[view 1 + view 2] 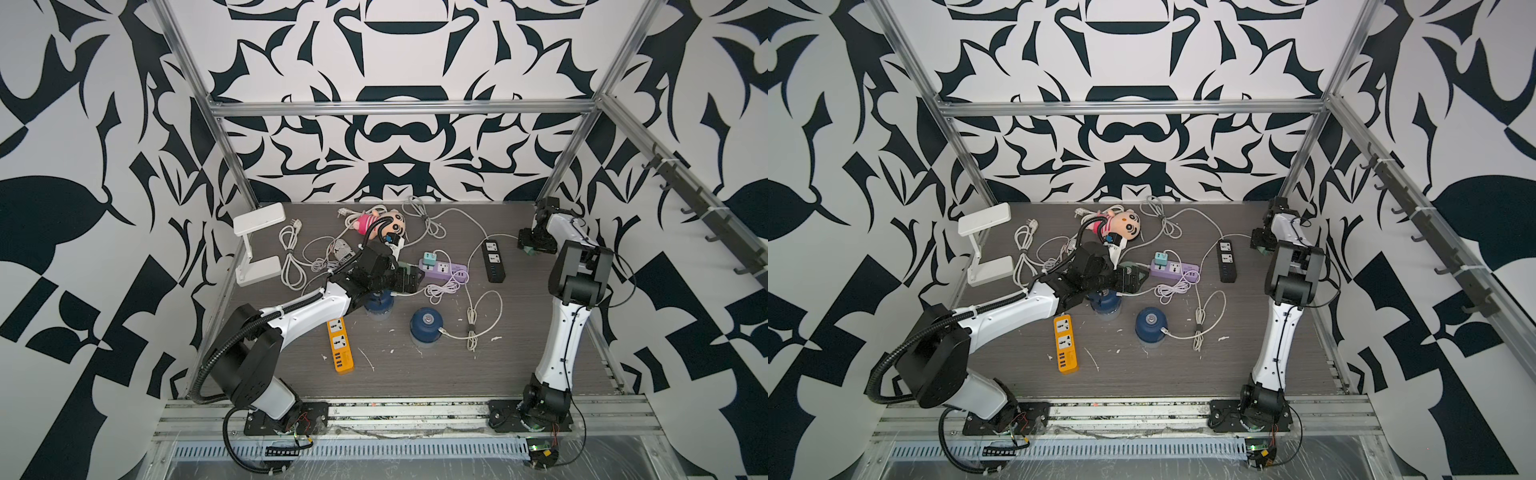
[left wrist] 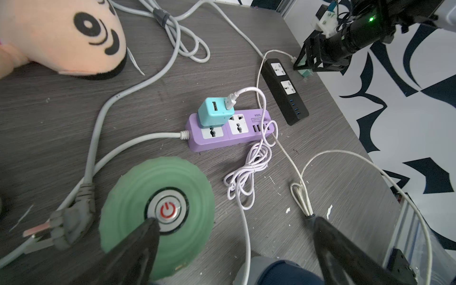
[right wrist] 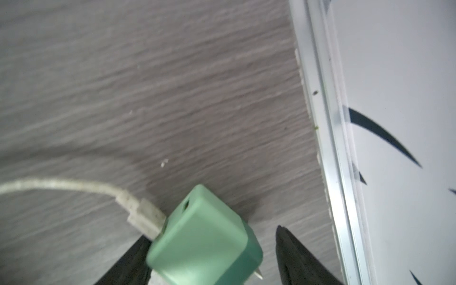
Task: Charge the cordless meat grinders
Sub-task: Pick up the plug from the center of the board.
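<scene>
Left fingers (image 2: 133,251) are spread wide and hang right over the mint green grinder (image 2: 138,187), which stands on the counter (image 2: 61,123) just beside the cord end of the purple power strip (image 2: 222,140). Nothing is gripped: one fingertip is over the silver button, the other is well off over bare counter. Past the USB end of the purple strip, beyond the black power strip (image 1: 493,259), the right fingers (image 3: 298,256) flank a green plug adapter (image 3: 202,237) with a pale cable (image 3: 61,183) plugged into it. They're apart, with a clear gap on one side, so no clamp there. On the robot's side of the purple strip stand two dark blue grinders. One (image 1: 427,322) has a cable plug at its side, though I can't tell if it's seated, and the other (image 1: 379,302) is half under the left arm. A teal adapter (image 2: 214,111) sits in the purple strip, and its white cable (image 2: 249,167) is coiled loose alongside. My read is that we're mid-hookup, with that green adapter needing a socket and the mint green grinder not yet wired. Next, the right fingers need a square close on the adapter, with its prongs lined up to a strip. The left fingers must centre over the dome before closing.
</scene>
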`<state>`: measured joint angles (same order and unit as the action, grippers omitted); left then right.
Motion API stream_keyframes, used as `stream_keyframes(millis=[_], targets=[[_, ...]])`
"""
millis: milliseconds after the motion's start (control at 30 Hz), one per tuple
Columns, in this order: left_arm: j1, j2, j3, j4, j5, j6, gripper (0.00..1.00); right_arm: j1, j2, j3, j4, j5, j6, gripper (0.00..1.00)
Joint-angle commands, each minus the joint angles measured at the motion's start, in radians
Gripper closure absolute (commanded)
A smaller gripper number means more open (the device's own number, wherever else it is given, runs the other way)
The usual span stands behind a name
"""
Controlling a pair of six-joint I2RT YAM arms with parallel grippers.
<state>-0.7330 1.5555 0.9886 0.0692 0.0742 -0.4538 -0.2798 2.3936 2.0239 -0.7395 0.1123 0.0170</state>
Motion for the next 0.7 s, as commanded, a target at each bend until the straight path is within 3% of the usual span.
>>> stream_keyframes(millis=[0,267,667], targets=[[0.004,0.018,0.010,-0.003,0.012,-0.014,0.01,-0.012,0.038,0.070,-0.064,-0.030,-0.021,0.21],[0.004,0.052,0.044,-0.022,0.016,-0.020,0.01,-0.016,0.117,0.169,-0.089,-0.123,-0.051,0.27],[0.004,0.054,0.045,-0.020,0.031,-0.034,0.01,0.038,0.051,0.101,-0.017,-0.228,0.010,0.37]])
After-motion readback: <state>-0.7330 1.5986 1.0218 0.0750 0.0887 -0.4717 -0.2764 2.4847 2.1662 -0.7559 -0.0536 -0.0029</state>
